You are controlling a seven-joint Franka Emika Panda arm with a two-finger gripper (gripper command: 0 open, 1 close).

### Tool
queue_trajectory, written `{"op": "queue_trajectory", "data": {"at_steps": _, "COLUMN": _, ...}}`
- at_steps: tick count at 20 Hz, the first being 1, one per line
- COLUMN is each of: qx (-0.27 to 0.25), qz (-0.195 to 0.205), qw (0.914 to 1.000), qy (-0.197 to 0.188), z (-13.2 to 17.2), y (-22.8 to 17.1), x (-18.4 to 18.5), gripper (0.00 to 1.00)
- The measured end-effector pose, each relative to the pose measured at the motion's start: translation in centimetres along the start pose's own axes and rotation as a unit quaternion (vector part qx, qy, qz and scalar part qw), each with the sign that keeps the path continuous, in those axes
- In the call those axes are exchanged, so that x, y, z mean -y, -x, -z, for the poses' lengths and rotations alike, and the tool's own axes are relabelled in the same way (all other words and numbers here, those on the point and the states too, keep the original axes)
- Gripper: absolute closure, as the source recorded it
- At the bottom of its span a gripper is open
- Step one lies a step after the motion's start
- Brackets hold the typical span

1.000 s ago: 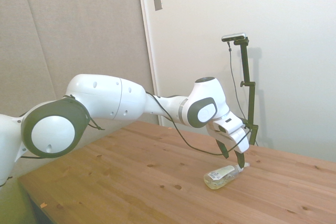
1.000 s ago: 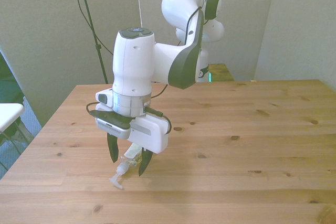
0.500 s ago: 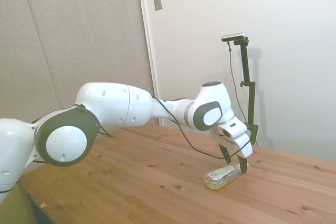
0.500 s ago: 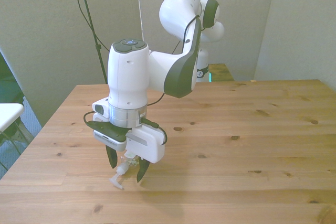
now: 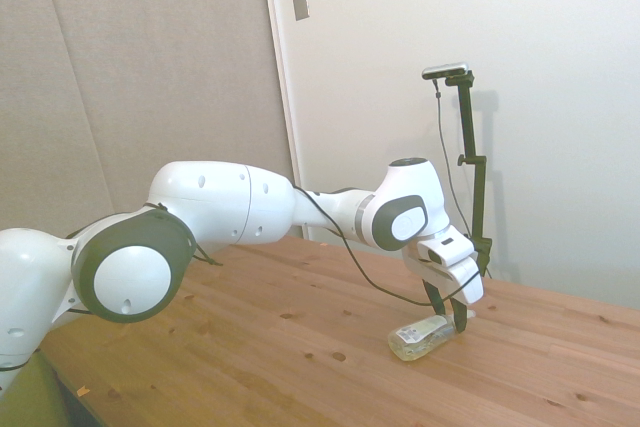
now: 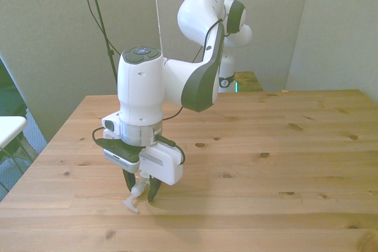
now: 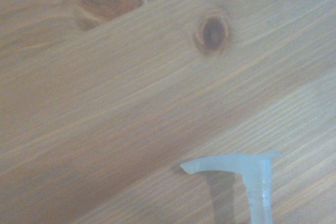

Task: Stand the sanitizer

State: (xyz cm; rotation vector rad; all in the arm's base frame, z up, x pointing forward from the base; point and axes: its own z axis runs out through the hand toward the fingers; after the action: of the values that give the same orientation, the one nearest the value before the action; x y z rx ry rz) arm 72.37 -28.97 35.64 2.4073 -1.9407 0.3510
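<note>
The sanitizer (image 5: 418, 339) lies on its side on the wooden table (image 5: 250, 347), a small clear bottle of pale liquid with a white label. In the front view its body is hidden behind the gripper, and only the white pump nozzle (image 6: 131, 205) pokes out toward the table's near edge. My gripper (image 6: 140, 193) points straight down over the pump end, its dark fingers wide apart on either side of the white pump neck. From the side, the gripper (image 5: 449, 315) sits at the bottle's far end, low over the wood. The wrist view holds the nozzle (image 7: 231, 163) lying flat on the boards.
Bare wooden planks with dark knots (image 6: 264, 155) stretch toward the front view's right. The table's near edge (image 6: 189, 246) runs a short way past the nozzle. A white object (image 6: 9, 128) stands off the table at the front view's left.
The gripper has come down onto the pump end and its fingers have narrowed only slightly, still wide apart around the pump neck. The bottle has stayed lying in place.
</note>
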Motion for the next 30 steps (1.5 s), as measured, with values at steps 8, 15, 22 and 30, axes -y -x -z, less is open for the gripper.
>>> {"op": "queue_trajectory", "data": {"at_steps": 8, "qx": 0.010, "qz": -0.002, "qw": 0.9999, "qy": -0.007, "z": 0.5, "y": -0.4, "x": 0.0, "gripper": 1.00}}
{"op": "queue_trajectory", "data": {"at_steps": 15, "qx": -0.015, "qz": 0.003, "qw": 0.9989, "qy": -0.044, "z": 3.9, "y": -0.4, "x": 1.1, "gripper": 1.00}}
{"op": "queue_trajectory", "data": {"at_steps": 22, "qx": -0.094, "qz": 0.026, "qw": 0.9894, "qy": -0.108, "z": 11.0, "y": 4.2, "x": 1.4, "gripper": 1.00}}
{"op": "queue_trajectory", "data": {"at_steps": 30, "qx": -0.203, "qz": 0.009, "qw": 0.9652, "qy": -0.164, "z": 11.1, "y": 11.4, "x": -2.0, "gripper": 1.00}}
